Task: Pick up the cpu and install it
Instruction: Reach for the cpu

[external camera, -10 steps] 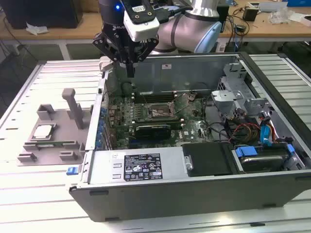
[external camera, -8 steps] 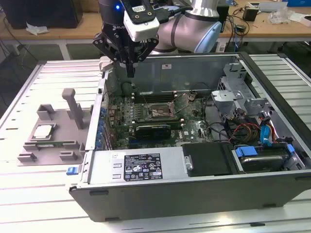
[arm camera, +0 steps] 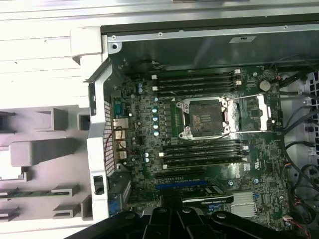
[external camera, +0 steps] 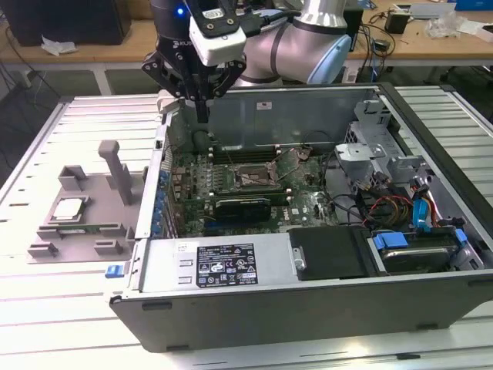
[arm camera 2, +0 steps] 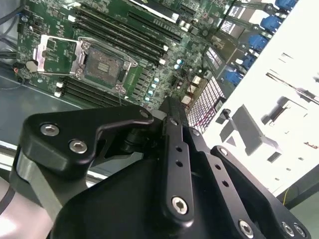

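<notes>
In the exterior view, the gripper (external camera: pixel 202 114) hangs over the open computer case (external camera: pixel 308 308). It is above the case wall (external camera: pixel 158 173) on the exterior view's left and only just clear of its top edge. The jaws look pressed together with nothing between them, though the dark tips blur into the background here. The cpu (external camera: pixel 68 208) lies flat on the grey plastic tray (external camera: pixel 77 235), outside the case on the exterior view's left. It sits beside the tray's upright posts (external camera: pixel 115 169), well apart from the gripper. The tray rests on the slatted table (external camera: pixel 46 324), with bare table around it. Inside the case, the cpu socket (external camera: pixel 250 179) stands open on the motherboard. A black expansion card (external camera: pixel 243 204) lies just beside it, and a cable bundle (external camera: pixel 393 204) crowds the exterior view's right.

In the second wrist view, the gripper (arm camera 2: pixel 172 107) points down past the case edge, its fingers (arm camera 2: pixel 174 164) closed on each other. The socket (arm camera 2: pixel 102 67) is uncovered, with its metal frame (arm camera 2: pixel 52 55) swung aside. The tray (arm camera 2: pixel 249 129) shows pale and washed out beyond the case wall.

In the first wrist view, the gripper (arm camera: pixel 173 204) sits over the expansion card (arm camera: pixel 199 191). The socket (arm camera: pixel 205 118) lies between two banks of memory slots (arm camera: pixel 199 79), with open air above it. The case wall (arm camera: pixel 99 149) separates the motherboard from the tray (arm camera: pixel 45 149).
</notes>
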